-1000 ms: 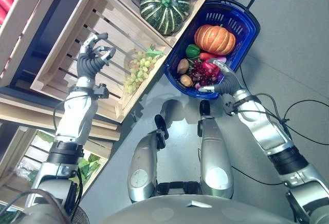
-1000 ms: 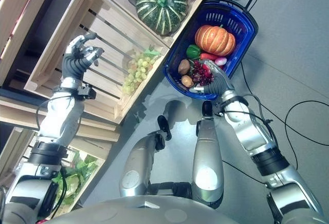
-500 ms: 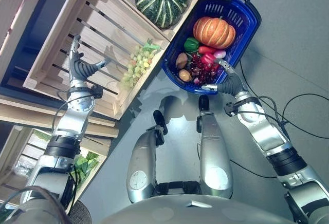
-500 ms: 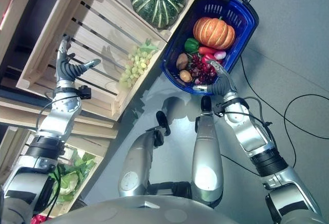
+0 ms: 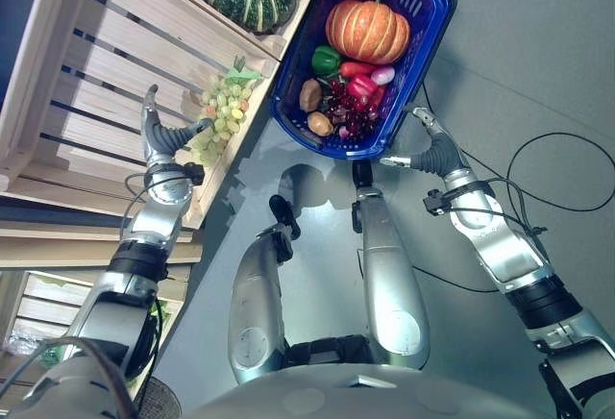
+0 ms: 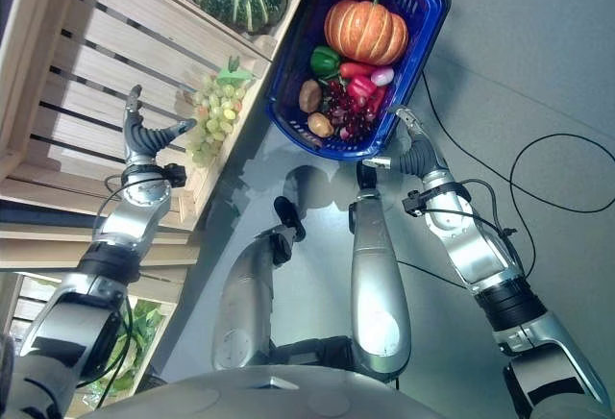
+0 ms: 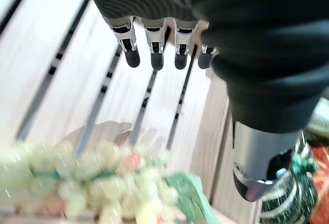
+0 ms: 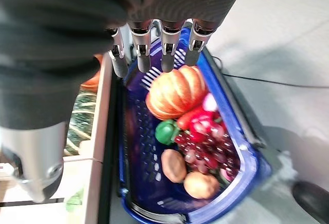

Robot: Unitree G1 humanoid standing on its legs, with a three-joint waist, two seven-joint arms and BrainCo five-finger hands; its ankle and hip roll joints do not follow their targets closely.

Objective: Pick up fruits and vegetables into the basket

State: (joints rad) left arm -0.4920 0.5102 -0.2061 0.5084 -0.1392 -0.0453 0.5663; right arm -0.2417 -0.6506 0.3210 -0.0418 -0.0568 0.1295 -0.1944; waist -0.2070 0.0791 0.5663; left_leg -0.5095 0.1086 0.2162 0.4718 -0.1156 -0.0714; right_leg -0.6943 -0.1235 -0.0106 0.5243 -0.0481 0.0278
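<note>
**Beside the crate: green grapes not yet in the basket**

On the wooden crate, near its corner, lies the green grape bunch, long axis running toward the blue basket, leaf end nearest it. Left robot hand just beside the bunch, fingers straight, thumb spread wide, holding nothing. Right robot hand by the basket's near rim, fingers relaxed and empty. Holds an orange pumpkin, green pepper, red grapes.

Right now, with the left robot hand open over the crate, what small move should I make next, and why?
Probably ease the left robot hand toward the green grapes and close on the bunch. Its fingers are straight and hold nothing, and the grapes lie just past them in the wooden crate, not yet in the blue basket. The right robot hand waits open by the basket.
</note>
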